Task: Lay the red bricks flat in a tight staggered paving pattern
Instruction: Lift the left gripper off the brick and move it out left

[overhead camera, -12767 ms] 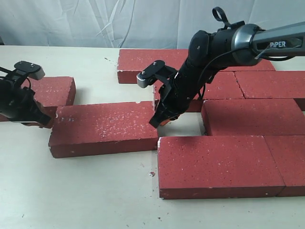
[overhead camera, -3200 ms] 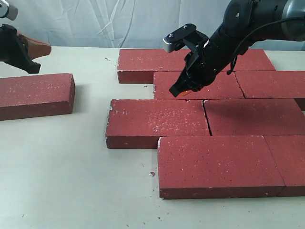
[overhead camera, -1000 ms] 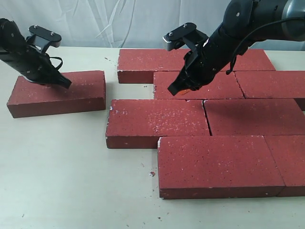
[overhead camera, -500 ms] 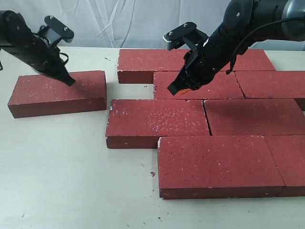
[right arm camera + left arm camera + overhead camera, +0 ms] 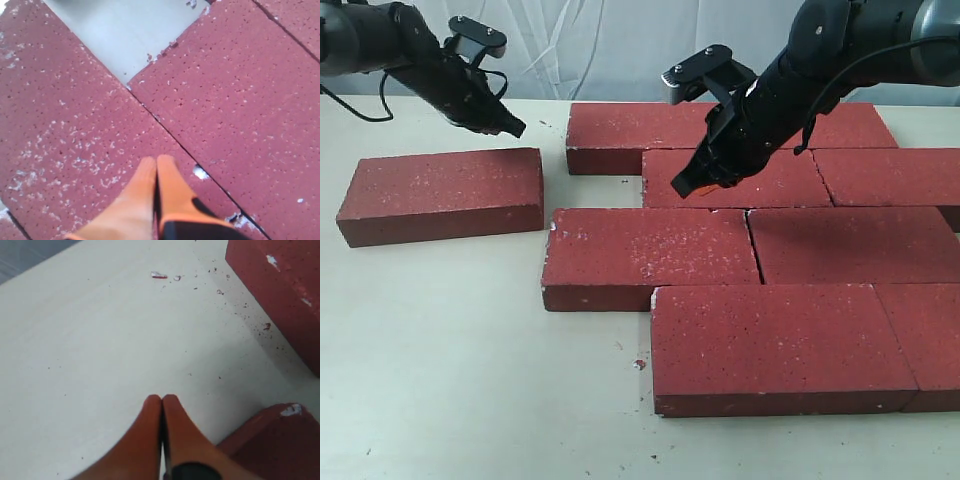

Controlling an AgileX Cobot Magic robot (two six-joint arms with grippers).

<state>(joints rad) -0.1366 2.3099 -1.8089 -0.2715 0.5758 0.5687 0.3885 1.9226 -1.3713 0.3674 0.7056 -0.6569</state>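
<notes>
One red brick (image 5: 442,195) lies flat by itself on the left of the table. Several more red bricks (image 5: 760,260) lie flat in staggered rows on the right. My left gripper (image 5: 514,128) is shut and empty, raised behind the loose brick's far right corner; in the left wrist view its orange tips (image 5: 161,401) hang over bare table with a brick corner (image 5: 272,432) beside them. My right gripper (image 5: 684,188) is shut and empty, hovering over the second-row brick (image 5: 735,180). In the right wrist view its tips (image 5: 157,162) sit above a seam between two bricks (image 5: 75,115).
The cream table (image 5: 470,370) spreads open at the front left. A gap of table (image 5: 605,190) shows between the back brick row and the row in front. Brick crumbs (image 5: 160,275) lie scattered on the table. A pale sheet (image 5: 570,40) hangs behind.
My left gripper pushed the loose brick rightward toward the paving, then lifted off it and moved up and right behind its far corner. The right arm has stayed still for the last second.
</notes>
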